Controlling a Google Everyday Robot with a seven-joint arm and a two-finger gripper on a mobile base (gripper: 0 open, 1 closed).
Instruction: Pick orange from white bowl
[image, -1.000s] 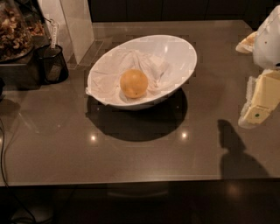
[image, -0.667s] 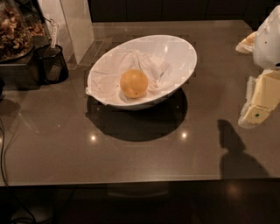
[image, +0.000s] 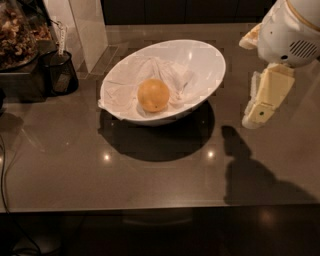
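The orange (image: 153, 95) is round and yellow-orange. It lies in the middle of the white bowl (image: 205, 57), on the wrinkly white cloth (image: 165, 72) that lines it. The bowl is wide, oval and glossy and stands on the dark table, tilted a little. My gripper (image: 256, 116) hangs from the white arm at the right edge, pointing down. It is above the table, to the right of the bowl's rim, apart from the bowl and the orange. Nothing shows in it.
A small black mesh cup (image: 60, 72) stands at the left of the bowl. A glass container of dried bits (image: 17, 35) sits at the far left. A white pillar (image: 87, 25) stands behind. A cable (image: 4, 185) runs down the left edge. The table's front edge (image: 150, 207) is near.
My gripper and arm have moved left and a little up, closer to the bowl's right rim. The bowl and the orange have not moved.
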